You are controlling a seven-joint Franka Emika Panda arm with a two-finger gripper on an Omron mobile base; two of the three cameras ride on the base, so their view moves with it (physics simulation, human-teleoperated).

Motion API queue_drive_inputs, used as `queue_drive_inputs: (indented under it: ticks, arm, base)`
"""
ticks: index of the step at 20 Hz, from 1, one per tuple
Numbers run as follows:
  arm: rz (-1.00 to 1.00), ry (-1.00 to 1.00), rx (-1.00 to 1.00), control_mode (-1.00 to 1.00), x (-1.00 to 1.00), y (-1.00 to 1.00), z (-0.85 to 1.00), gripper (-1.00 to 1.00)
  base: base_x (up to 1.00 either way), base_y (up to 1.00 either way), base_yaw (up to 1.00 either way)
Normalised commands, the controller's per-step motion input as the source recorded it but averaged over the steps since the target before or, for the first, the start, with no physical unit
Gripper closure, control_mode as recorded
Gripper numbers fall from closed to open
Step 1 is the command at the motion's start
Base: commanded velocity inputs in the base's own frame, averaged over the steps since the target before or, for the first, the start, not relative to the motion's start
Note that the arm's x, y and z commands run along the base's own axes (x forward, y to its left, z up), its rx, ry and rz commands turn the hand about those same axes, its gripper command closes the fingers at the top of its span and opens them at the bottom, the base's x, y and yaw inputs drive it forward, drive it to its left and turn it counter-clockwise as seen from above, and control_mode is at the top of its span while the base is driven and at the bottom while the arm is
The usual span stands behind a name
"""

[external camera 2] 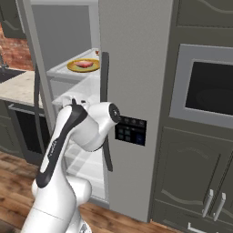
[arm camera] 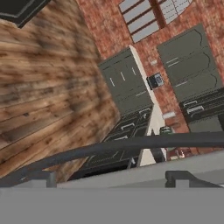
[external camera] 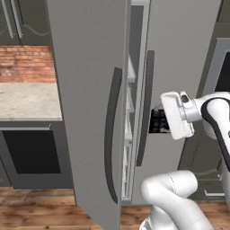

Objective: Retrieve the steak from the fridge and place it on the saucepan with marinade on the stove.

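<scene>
Steak (external camera 2: 84,64) up on the top shelf inside the fridge (external camera 2: 132,54), flat and pale pink-red, lying in the middle of a round yellow-olive plate (external camera 2: 73,68). Sits near the front edge of that clear shelf, just left of the closed right door. Too small in the right base view to tell any marbling. Below it, more glass shelves (external camera 2: 84,161) stepping down toward the floor.

Left door (external camera: 85,112) swung wide open, shown at an angle and large in the left base view, with its long dark handle (external camera: 112,134) curving down the face. Right door shut, carrying its own dark handle (external camera 2: 105,118) and the dark dispenser panel (external camera 2: 130,130).

Gripper (arm camera: 111,178) spread wide and grasping nothing, both dark fingertips (arm camera: 43,177) far apart at the bottom of the hand view. Just beyond them, a long dark bar crossing the picture, apart from the tips; cannot tell which door's handle. Well below the steak's shelf, at about the height of the dispenser panel. White arm (external camera: 211,112) bent in from the right in front of the right door.

Further out: pale stone counter (external camera: 27,101) with red brick wall (external camera: 27,63) behind it, left of the fridge. Dark grey-green cabinets (external camera 2: 191,182) and a built-in oven window (external camera 2: 207,88) to the right. Wooden plank floor (external camera: 36,211) underneath.
</scene>
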Motion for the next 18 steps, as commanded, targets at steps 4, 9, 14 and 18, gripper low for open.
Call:
queue_drive_inputs:
  ticks: [4,9,14,18]
  arm:
    - [0.0,-0.06,-0.01,-1.0,0.37,0.15,-0.42,-1.0]
    - [0.0,-0.03,0.0,-1.0,0.23,0.14,-0.12,-1.0]
    - [0.0,-0.02,0.0,-1.0,0.22,0.02,0.0,-1.0]
    - [0.0,-0.05,0.0,-1.0,0.34,0.0,-0.01,-1.0]
  base:
    - [0.0,0.0,0.0]
    - [0.0,0.0,0.0]
    - [0.0,0.0,0.0]
    - [0.0,0.0,0.0]
